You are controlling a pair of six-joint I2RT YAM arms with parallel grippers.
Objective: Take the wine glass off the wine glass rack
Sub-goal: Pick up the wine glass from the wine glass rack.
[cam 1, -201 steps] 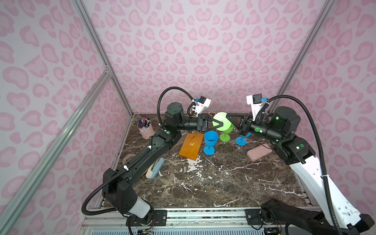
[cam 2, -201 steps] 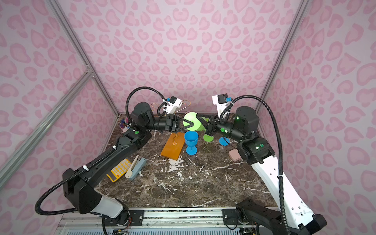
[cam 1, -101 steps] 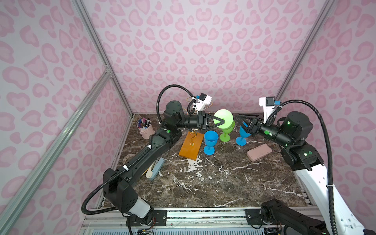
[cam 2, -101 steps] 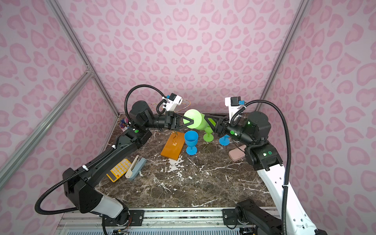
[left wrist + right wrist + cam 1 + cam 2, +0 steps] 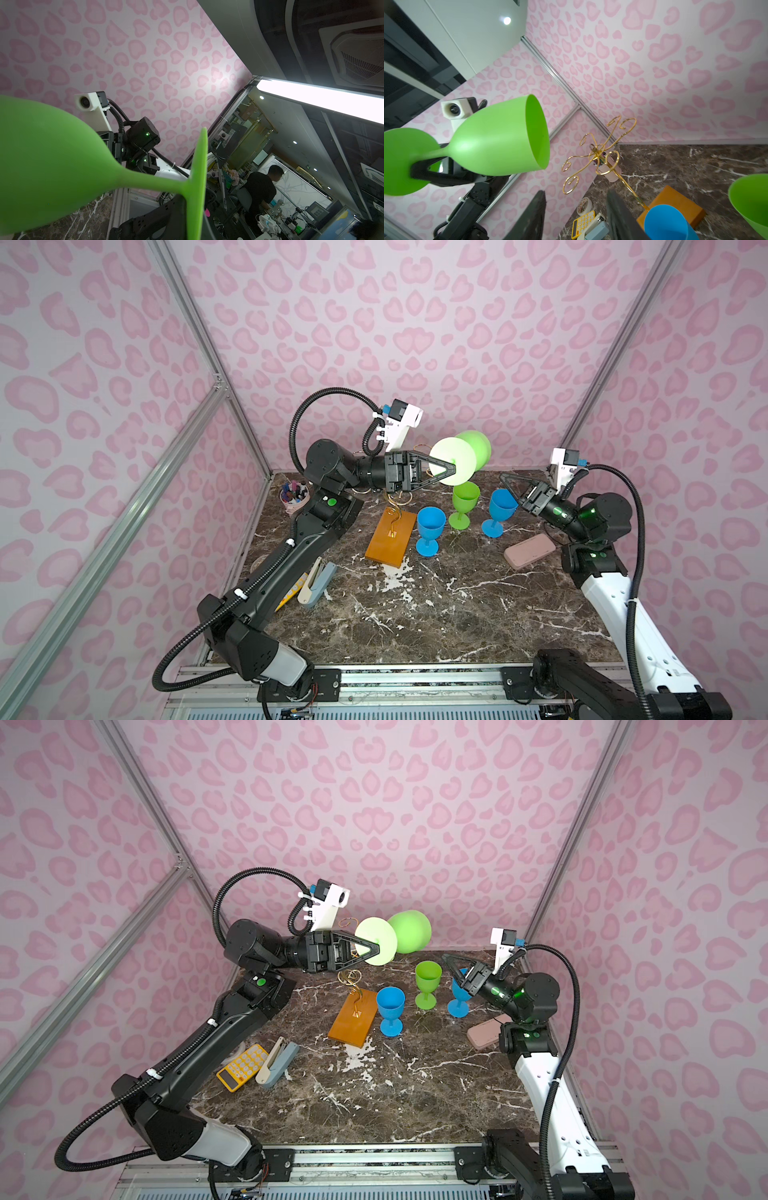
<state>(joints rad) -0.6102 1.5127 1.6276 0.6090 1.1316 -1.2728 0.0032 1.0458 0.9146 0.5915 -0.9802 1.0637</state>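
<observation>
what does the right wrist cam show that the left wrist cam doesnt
Only the right wrist view: the rack with no glass on it, a blue glass, a second green glass and the calculator. Only the left wrist view: the right arm, plus a person and a ceiling light outside the cell. Both: the glass held sideways, clear of the rack, in the left end effector, the pink wall and a bit of table.
</observation>
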